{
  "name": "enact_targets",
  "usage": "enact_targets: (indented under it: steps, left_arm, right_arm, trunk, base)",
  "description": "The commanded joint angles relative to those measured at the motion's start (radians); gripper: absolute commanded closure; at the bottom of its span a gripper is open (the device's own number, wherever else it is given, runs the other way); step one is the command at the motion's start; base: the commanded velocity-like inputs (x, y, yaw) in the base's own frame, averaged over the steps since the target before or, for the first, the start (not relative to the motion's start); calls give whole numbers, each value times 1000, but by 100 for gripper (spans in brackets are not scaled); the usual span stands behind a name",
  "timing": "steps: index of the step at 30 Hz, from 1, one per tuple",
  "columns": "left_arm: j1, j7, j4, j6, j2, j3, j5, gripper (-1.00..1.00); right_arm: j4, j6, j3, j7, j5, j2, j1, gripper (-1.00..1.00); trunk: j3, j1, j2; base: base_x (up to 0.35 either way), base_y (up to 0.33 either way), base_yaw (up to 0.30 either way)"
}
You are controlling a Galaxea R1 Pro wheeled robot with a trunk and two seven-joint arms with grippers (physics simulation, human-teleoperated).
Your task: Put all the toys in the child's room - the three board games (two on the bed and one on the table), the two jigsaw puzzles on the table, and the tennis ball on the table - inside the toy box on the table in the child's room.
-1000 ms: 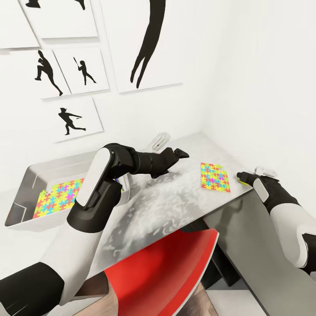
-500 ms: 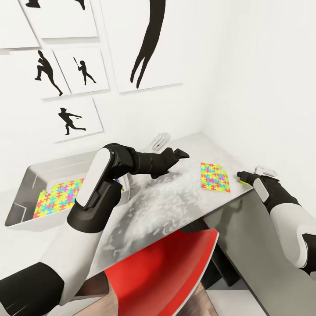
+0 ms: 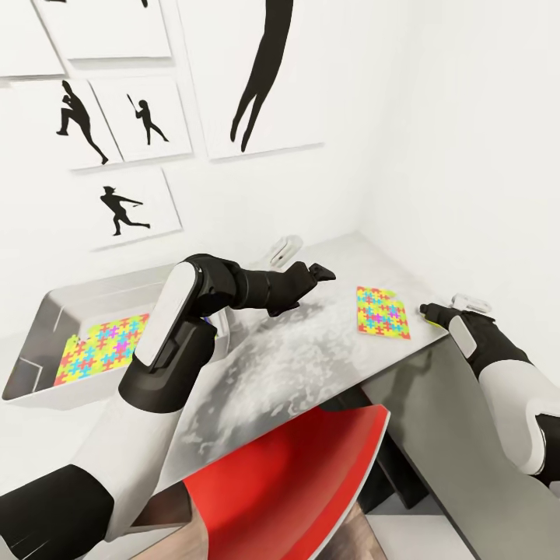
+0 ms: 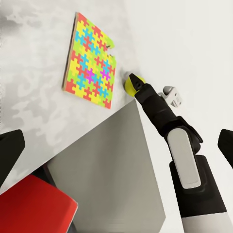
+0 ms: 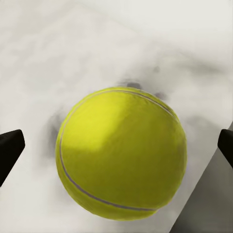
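On the marbled table (image 3: 257, 373), a jigsaw puzzle (image 3: 382, 313) (image 4: 90, 68) lies flat near the right end. At the table's right corner sits the tennis ball (image 3: 423, 309) (image 4: 131, 82) (image 5: 121, 153). My right gripper (image 3: 428, 313) (image 4: 138, 87) (image 5: 116, 145) is open, with a finger on either side of the ball and not touching it. My left gripper (image 3: 325, 272) (image 4: 116, 148) hangs open and empty over the table, left of the puzzle. The toy box (image 3: 47, 307) stands at the left with another jigsaw puzzle (image 3: 101, 348) inside.
A red chair (image 3: 295, 482) stands pushed under the table's front edge. A small white camera sits on my left wrist and another (image 3: 470, 302) on my right wrist. White walls close in behind and to the right of the table.
The head view has shifted a little, so the toy box and prints sit slightly further left. Both arms, the ball and the puzzles have kept their places.
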Motion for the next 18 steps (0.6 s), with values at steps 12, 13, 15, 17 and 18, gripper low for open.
enact_targets:
  steps: [12,13,15,17,18]
  left_arm:
    - [-1,7,0,6,-1,1,5,-100]
    - [-1,7,0,6,-1,1,5,-100]
    - [-1,8,0,6,0,1,4,-100]
    - [0,8,0,6,0,1,4,-100]
    - [0,8,0,6,0,1,4,-100]
  right_arm:
    - [-2,5,0,-5,-11,0,0,-100]
    - [-2,5,0,-5,-11,0,0,-100]
    - [-2,5,0,-5,-11,0,0,-100]
    - [-2,5,1,-5,-11,0,0,-100]
    - [-2,5,1,-5,-11,0,0,-100]
  trunk:
    - [-4,4,-8]
    - [-7,8,-15]
    - [-10,12,-22]
    - [-10,12,-22]
    - [-10,12,-22]
  base:
    - [0,0,0]
    - [0,0,0]
    - [0,0,0]
    - [0,0,0]
    - [0,0,0]
